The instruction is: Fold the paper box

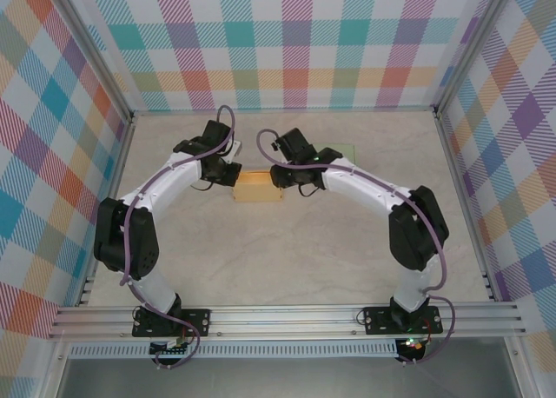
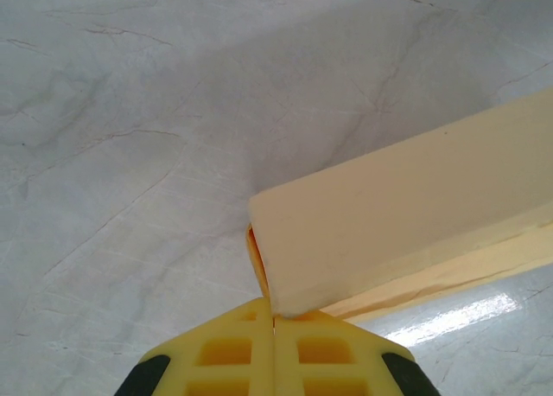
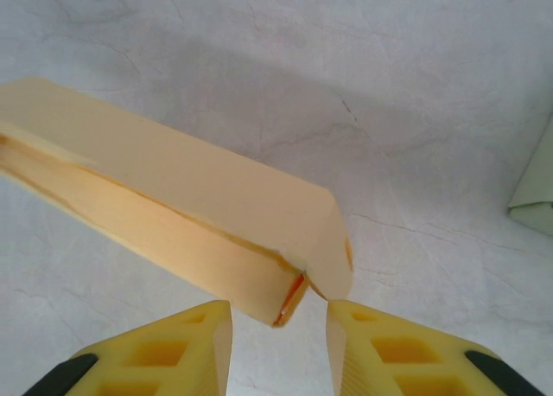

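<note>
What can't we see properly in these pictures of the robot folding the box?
1. Both ends of the paper box, top view: covered by the left end effector and right end effector.
2. The pale green thing, right wrist view: cut off by the picture's edge, so I cannot tell what it is.
3. Inside of the box, wrist views: mostly hidden by its own walls.

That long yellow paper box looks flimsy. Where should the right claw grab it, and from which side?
Probably its free end. The paper box is long and narrow, and the shut left gripper seems to pinch the far end. The free end points at the open right gripper, so come in endwise and close across the narrow width.
</note>
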